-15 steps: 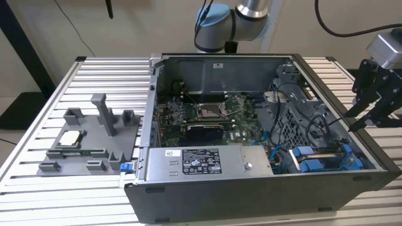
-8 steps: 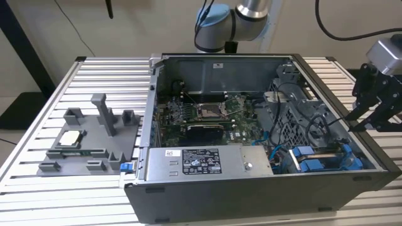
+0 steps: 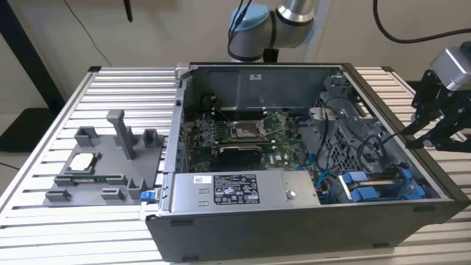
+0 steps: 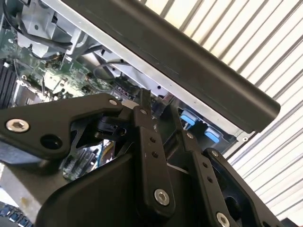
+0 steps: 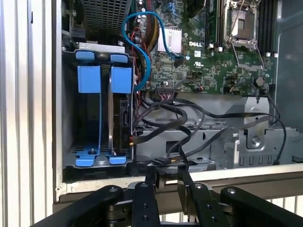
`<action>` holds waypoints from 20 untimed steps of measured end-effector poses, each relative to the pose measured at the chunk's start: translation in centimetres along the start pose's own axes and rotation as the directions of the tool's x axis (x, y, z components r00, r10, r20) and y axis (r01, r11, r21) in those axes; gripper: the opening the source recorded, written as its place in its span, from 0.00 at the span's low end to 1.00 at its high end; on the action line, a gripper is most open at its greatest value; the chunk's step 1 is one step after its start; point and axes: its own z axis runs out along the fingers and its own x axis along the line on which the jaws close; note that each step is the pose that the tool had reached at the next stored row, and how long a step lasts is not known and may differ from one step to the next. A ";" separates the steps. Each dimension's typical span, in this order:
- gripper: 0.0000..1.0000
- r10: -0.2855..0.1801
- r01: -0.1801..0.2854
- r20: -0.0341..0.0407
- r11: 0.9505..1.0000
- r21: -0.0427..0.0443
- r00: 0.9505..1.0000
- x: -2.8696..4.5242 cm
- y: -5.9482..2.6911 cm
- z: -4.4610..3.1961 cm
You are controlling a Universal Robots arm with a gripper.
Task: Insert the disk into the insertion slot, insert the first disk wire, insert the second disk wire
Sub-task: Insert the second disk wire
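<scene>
Slightly spread pincer (image 5: 166,175) over the case wall (image 5: 246,176), insertion slot (image 5: 69,118) near, just inside.

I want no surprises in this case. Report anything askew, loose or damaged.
Nothing looks damaged or spilled. Black wires sprawl loose across the metal floor beside the slot; whether their ends are plugged in cannot be told.

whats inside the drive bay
In the first wrist view the insertion slot holds blue plastic fittings at both ends and a dark slab seen edge-on. Its faces are hidden, so I cannot tell what it is.
</scene>
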 end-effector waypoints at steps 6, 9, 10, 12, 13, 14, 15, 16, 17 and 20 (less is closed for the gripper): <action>0.18 0.000 0.000 0.000 1.000 0.000 1.000 0.15 -0.07 -0.04; 0.16 0.000 0.000 0.000 1.000 0.000 1.000 0.17 -0.08 -0.04; 0.16 0.000 0.000 0.000 1.000 0.000 1.000 0.17 -0.08 -0.04; 0.16 0.000 0.000 0.000 1.000 0.000 1.000 0.17 -0.07 -0.05; 0.16 0.000 0.000 0.000 1.000 0.000 1.000 0.17 -0.07 -0.05; 0.16 0.000 0.000 0.000 1.000 0.000 1.000 0.18 -0.07 -0.05; 0.16 0.000 0.000 0.000 1.000 0.000 1.000 0.17 -0.07 -0.05; 0.16 0.000 0.000 0.000 1.000 0.000 1.000 0.18 -0.07 -0.05; 0.16 0.000 0.000 0.000 1.000 0.000 1.000 0.18 -0.07 -0.05; 0.16 0.000 0.000 -0.006 1.000 0.000 1.000 0.18 -0.07 -0.05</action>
